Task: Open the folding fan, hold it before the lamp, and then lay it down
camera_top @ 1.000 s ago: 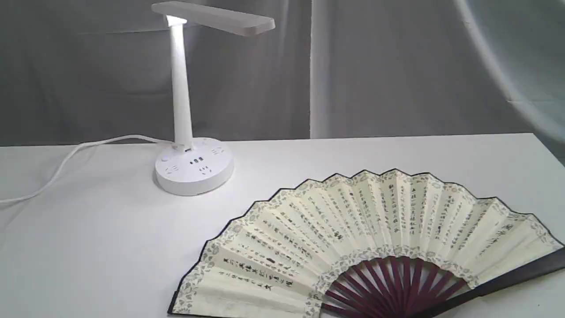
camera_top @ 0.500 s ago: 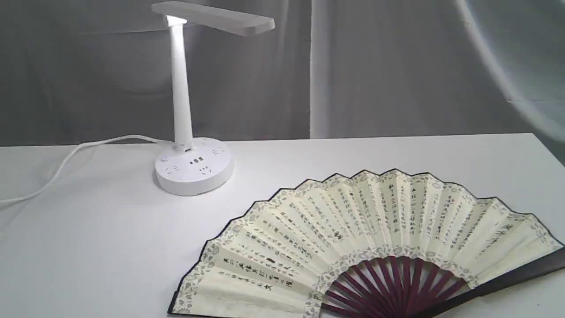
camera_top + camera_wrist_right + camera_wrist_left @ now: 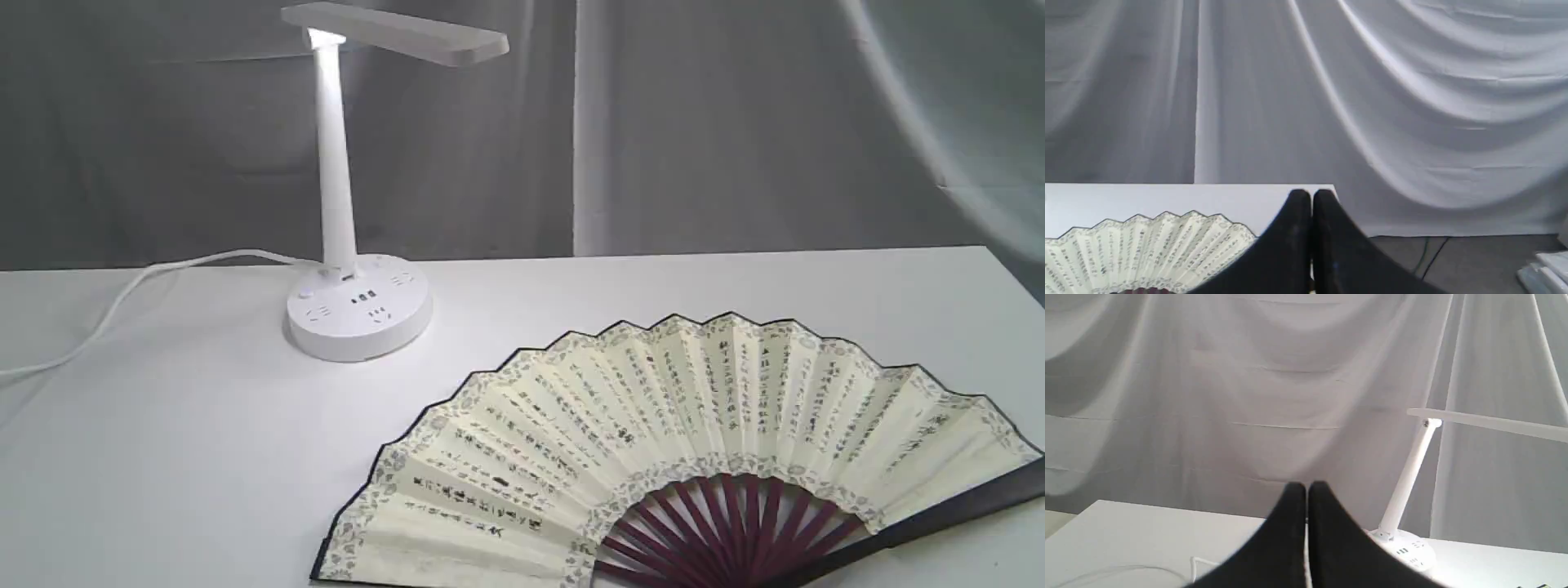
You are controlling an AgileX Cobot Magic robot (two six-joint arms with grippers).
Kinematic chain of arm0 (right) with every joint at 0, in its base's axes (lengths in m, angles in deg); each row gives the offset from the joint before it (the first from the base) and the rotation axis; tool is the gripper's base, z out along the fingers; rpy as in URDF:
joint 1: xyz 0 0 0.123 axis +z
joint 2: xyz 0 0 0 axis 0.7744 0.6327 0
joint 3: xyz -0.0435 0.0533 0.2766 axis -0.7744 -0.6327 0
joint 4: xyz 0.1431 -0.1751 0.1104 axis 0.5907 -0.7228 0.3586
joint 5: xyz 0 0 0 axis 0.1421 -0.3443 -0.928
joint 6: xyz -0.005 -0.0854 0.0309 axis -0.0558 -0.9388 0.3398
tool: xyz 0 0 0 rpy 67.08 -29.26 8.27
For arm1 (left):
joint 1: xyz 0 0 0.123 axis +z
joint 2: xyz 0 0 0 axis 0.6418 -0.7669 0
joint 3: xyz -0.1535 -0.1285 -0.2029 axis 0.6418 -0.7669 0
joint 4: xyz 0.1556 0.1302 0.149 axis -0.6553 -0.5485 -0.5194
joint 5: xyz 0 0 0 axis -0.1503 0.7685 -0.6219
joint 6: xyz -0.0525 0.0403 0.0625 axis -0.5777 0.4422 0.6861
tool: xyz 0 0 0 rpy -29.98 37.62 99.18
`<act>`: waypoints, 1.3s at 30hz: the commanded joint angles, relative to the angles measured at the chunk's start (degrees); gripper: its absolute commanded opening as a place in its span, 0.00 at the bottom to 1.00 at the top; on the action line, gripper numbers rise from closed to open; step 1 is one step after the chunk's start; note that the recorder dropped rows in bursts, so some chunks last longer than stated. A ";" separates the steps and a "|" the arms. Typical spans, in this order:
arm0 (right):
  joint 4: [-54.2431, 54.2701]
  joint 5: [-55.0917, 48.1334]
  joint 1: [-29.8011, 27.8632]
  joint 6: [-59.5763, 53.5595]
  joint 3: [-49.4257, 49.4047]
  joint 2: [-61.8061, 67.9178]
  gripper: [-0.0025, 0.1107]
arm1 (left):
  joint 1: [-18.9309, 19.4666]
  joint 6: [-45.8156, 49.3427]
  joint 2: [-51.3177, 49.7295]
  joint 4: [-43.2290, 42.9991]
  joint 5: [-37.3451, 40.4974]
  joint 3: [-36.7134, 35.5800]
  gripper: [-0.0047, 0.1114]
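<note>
Jaws of the left gripper (image 3: pixel 1307 490): black, pressed together to a thin slit, nothing between them. Jaws of the right gripper (image 3: pixel 1311 196): same, together and empty. Both are raised clear of the white surface (image 3: pixel 163 457), and only the wrist views show them. Large cream paper folding fan (image 3: pixel 653 425) with black calligraphy columns, grey floral border, dark maroon ribs and blackish outer guards lies spread fully open and flat on the surface, at front right in the exterior view. Its arc faces the backdrop, its ribs run toward the near edge, and its right guard runs out of frame. In the right wrist view the folding fan (image 3: pixel 1147 245) sits on the surface beyond and to one side of the black fingers (image 3: pixel 1290 245), apart from them, with one end of the leaf hidden behind a finger. Not between the jaws, no contact seen. White desk lamp (image 3: pixel 336 188), with round socketed base, slim upright stem and flat bar head, stands at rear left, base near the fan's left edge but not touching it. Bright glow at the top of the stem. White cord (image 3: pixel 122 302) trails off left from the base. In the left wrist view the desk lamp (image 3: pixel 1408 477) stands beyond the fingers, off to one side. Grey draped cloth backdrop (image 3: pixel 735 122) hangs behind everything.
</note>
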 commanded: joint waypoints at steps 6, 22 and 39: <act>-3.44 -2.20 0.12 -0.03 -0.52 -1.81 0.02 | -0.05 7.00 0.03 7.33 -3.92 -4.77 0.04; -3.22 4.66 0.12 -0.03 -7.92 -1.81 0.02 | -0.05 13.31 0.03 11.92 -20.80 -20.46 0.04; 0.25 26.76 0.12 0.44 -33.37 -1.81 0.02 | -0.05 11.25 0.03 2.18 -40.59 -35.55 0.04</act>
